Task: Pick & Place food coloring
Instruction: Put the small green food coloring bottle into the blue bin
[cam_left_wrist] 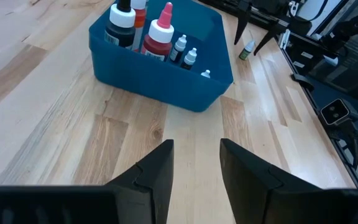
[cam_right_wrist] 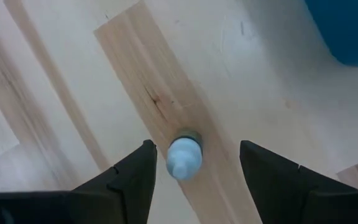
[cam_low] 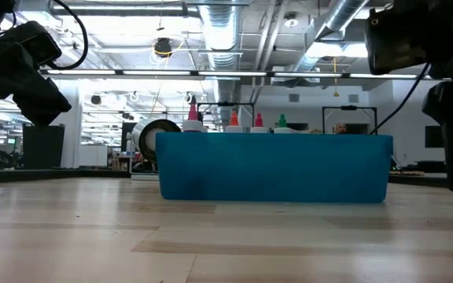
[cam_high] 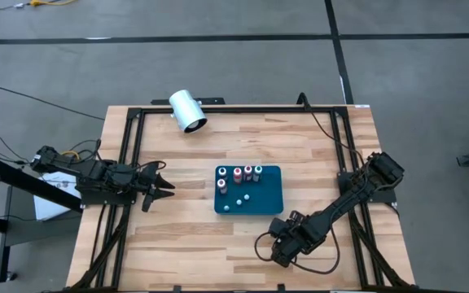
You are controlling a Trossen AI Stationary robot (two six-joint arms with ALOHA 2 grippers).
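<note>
Bottles (cam_high: 236,175) mostly in tray (cam_high: 269,202); one bottle (cam_right_wrist: 184,158) stands on surface between right gripper's (cam_right_wrist: 194,163) open jaws, ungrasped; left gripper (cam_left_wrist: 196,163) waits open, empty.

Your tray (cam_high: 269,201) sits mid-table (cam_high: 218,252) with bottles (cam_high: 238,174) standing in it. Behind it to the left lies a cylinder (cam_high: 188,111). One lone bottle (cam_right_wrist: 184,156) stands right of the tray, between the right gripper's (cam_right_wrist: 194,163) spread fingers.
</note>
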